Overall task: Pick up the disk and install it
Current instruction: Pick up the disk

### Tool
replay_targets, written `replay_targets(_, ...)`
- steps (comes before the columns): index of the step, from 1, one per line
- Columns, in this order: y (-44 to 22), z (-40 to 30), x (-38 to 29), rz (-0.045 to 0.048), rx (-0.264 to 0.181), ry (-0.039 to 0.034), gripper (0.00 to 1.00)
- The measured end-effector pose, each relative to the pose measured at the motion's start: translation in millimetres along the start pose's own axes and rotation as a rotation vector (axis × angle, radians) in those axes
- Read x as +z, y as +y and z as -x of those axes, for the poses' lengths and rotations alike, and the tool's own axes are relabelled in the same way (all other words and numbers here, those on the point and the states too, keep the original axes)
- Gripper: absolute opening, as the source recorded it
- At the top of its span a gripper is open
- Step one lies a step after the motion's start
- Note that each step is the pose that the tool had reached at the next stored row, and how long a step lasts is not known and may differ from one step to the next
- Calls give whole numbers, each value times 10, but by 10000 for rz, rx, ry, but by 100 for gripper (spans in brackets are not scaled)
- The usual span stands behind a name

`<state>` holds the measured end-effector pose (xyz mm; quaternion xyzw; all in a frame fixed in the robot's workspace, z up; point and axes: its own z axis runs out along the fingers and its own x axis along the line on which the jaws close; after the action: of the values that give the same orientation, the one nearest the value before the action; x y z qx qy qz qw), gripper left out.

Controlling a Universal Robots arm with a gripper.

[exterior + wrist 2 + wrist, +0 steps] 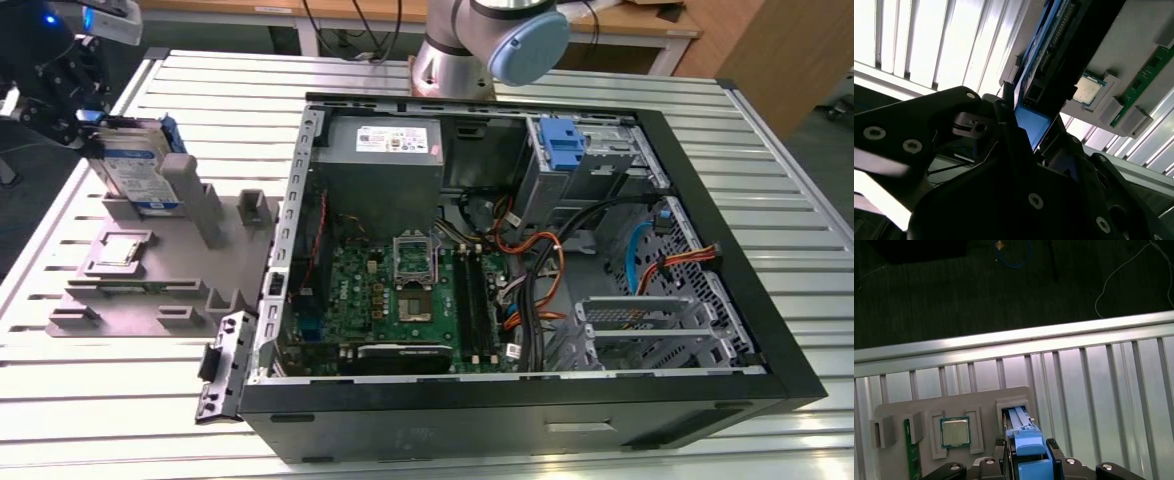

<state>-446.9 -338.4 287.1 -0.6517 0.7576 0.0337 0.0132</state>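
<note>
The disk [138,163], a silver drive with a white-and-blue label and blue rails, stands upright on edge at the back of the grey holder block [147,290] on the exterior view's left. My gripper [96,122] is at the disk's upper end. In the first wrist view the disk [1023,432] sits between two black fingertips [1000,442], pressed against its blue rails, with its far end at the holder's slot [1015,406]. The second wrist view has the disk's blue carrier [1030,122] running along a dark finger [1006,127]. The gripper is shut on the disk.
An open computer case [787,380] lies on the slatted metal table [747,160], with a blue latch [561,148] at its drive bay and loose cables. The holder block also carries a square silver chip [955,432] and a green memory stick [913,455]. The arm's base [461,60] stands behind the case.
</note>
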Motion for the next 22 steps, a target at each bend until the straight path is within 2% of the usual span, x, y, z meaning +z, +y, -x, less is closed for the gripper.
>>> replay_targets(2,0,0,1,-5,-26,-2,46)
replay_targets(3,0,0,1,-9,-44,-2,40)
replay_targets(19,0,0,2,-21,-103,15,40)
replay_targets(21,0,0,2,-21,-103,15,40)
replay_targets(22,0,0,2,-21,-103,16,47)
